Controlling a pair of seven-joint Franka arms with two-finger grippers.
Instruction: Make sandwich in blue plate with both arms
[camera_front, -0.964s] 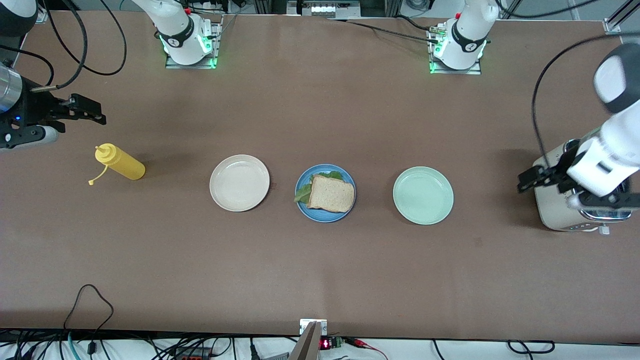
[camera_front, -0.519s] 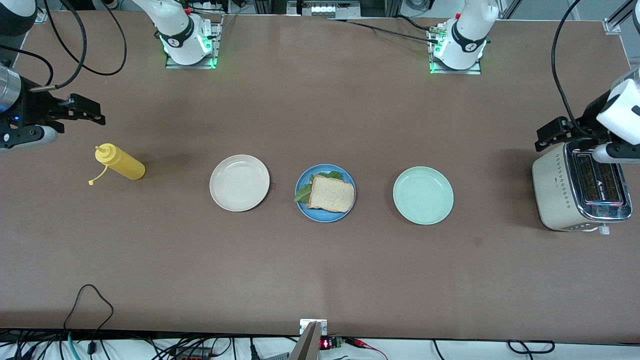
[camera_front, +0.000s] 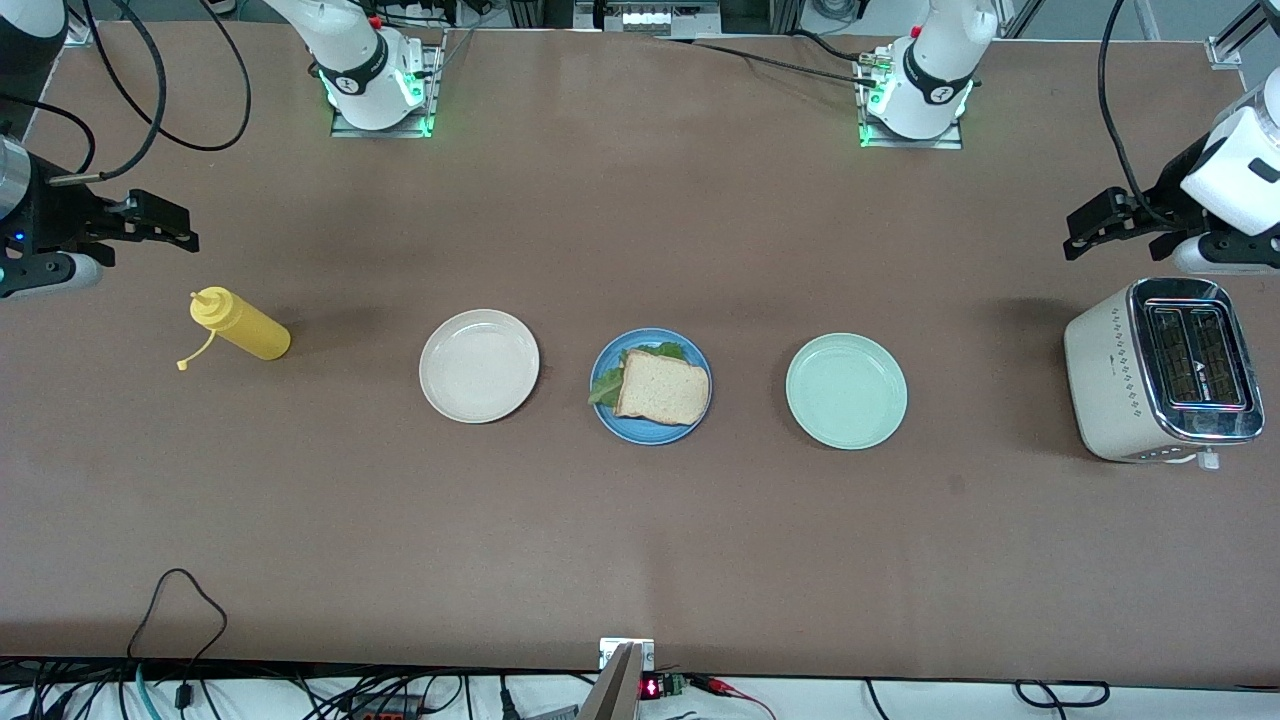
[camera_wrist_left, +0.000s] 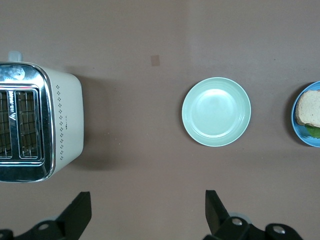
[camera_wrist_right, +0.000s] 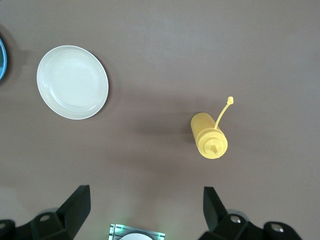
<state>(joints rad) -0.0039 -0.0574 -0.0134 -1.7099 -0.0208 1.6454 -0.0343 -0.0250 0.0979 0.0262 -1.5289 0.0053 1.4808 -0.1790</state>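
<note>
Brown table carries three plates in a row: the blue plate sits in the middle with the sandwich on it, between a cream-white plate and a pale green plate. Over the right arm's end, above a yellow squeeze bottle, hangs the right gripper, jaws wide and empty. The left gripper hangs over the table beside a toaster, jaws also wide and empty.

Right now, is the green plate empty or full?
Empty. The green plate shows only bare pale green surface, in the front and left wrist views.
</note>
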